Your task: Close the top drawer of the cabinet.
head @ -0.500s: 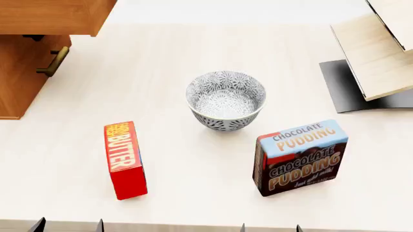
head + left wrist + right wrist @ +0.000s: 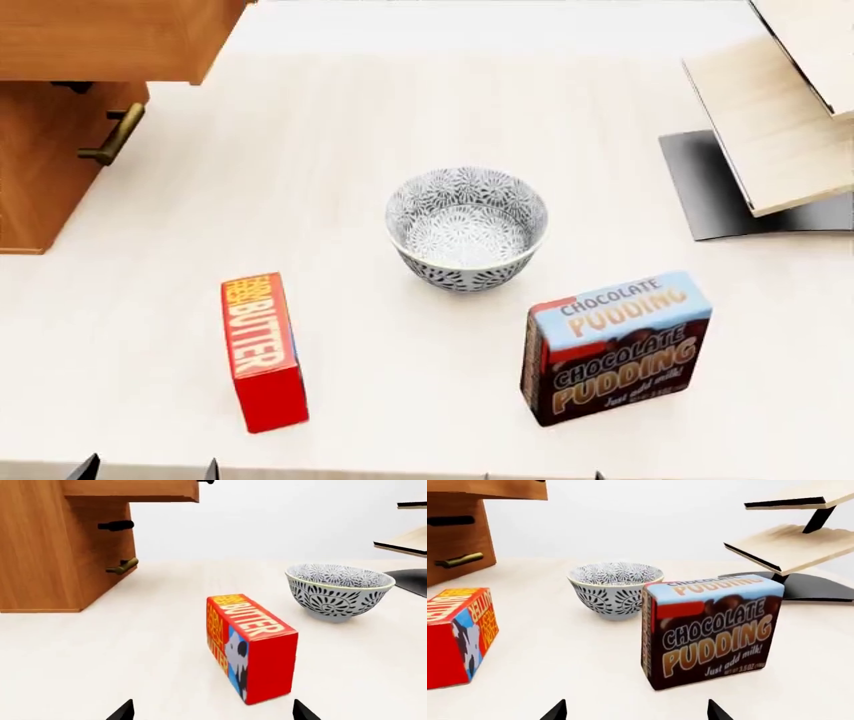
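The orange-brown cabinet (image 2: 40, 160) stands at the table's far left. Its top drawer (image 2: 114, 40) is pulled out and overhangs the lower drawer front, whose brass handle (image 2: 112, 135) shows below it. In the left wrist view the cabinet (image 2: 47, 555) is far ahead with the drawer (image 2: 130, 490) jutting out at the top. It also shows in the right wrist view (image 2: 494, 487). My left gripper (image 2: 212, 715) is open and empty, near the table's front edge in front of the butter box. My right gripper (image 2: 636, 714) is open and empty, in front of the pudding box. Only the fingertips show.
A red butter box (image 2: 263, 350) lies front left, a patterned bowl (image 2: 467, 228) stands in the middle, and a chocolate pudding box (image 2: 617, 345) stands front right. A pale slanted shelf on a dark base (image 2: 781, 120) is at the far right.
Everything sits slightly lower in the head view, so the view has shifted. The objects keep their places on the table and the drawer is still pulled out.
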Motion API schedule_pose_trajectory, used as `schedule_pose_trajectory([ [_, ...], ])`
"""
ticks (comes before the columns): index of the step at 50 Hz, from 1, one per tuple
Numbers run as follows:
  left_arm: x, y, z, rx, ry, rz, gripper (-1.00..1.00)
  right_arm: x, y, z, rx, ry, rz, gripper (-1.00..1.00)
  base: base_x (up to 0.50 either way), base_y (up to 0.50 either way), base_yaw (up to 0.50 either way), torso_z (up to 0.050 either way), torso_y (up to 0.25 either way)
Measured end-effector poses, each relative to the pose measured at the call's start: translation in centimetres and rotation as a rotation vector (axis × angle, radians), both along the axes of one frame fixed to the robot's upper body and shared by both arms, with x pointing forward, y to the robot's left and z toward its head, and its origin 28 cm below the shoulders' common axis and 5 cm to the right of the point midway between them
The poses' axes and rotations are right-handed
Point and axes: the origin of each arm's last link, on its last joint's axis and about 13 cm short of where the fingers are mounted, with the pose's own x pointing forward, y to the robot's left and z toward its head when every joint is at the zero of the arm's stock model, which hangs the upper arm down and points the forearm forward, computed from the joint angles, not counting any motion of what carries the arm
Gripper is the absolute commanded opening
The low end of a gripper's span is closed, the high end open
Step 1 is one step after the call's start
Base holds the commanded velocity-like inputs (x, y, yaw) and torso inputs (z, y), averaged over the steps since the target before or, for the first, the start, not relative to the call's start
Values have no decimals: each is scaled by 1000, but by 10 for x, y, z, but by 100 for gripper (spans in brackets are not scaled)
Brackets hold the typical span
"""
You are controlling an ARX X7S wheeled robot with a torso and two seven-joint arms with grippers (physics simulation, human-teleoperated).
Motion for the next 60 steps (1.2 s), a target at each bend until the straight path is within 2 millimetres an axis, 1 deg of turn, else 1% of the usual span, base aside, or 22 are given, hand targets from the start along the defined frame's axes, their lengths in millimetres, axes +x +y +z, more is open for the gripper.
schedule_pose_trajectory([
  [15, -1, 1, 2, -13, -2, -10, 100, 0, 0, 0, 7, 14, 17, 100, 0, 0, 0, 50, 0],
  [48, 0, 1, 6, -16, -9, -10, 100, 2, -1, 4, 6, 6, -3, 100, 0, 0, 0, 50, 0],
  [60, 2, 0, 4, -10, 6, -3, 100, 5, -2, 4, -1, 17, -21, 100, 0, 0, 0, 2, 0],
])
